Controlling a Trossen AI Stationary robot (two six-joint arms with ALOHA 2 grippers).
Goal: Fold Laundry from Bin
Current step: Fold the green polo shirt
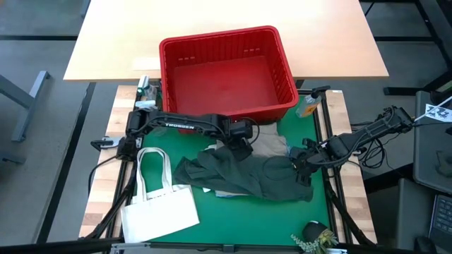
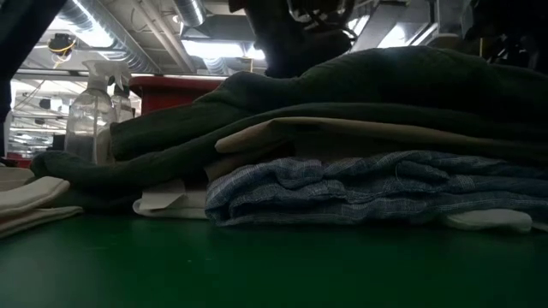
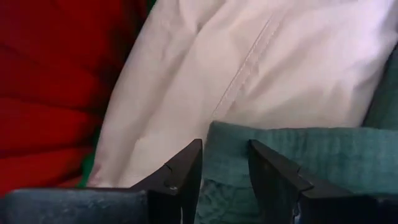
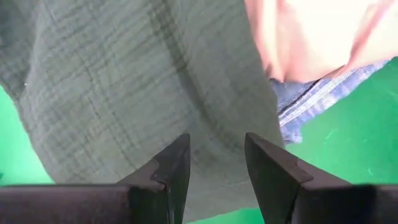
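Both arms matte black, slim jointed links. Left arm (image 1: 185, 124) has white lettering along its long link; right arm (image 1: 367, 134) trails loose black cables near its base. Gripper fingers (image 3: 180, 177) are dark, wedge-shaped, flat inner faces, on a dark crossbar.

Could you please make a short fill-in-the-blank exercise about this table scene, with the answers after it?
1. The red bin holds ___ garments.
2. The top garment of the pile is dark ___.
3. In the low view, the striped blue cloth lies ___ the beige piece.
4. The white tote bag lies on the pile's ___ side in the high view.

Answers: no; green; under; left
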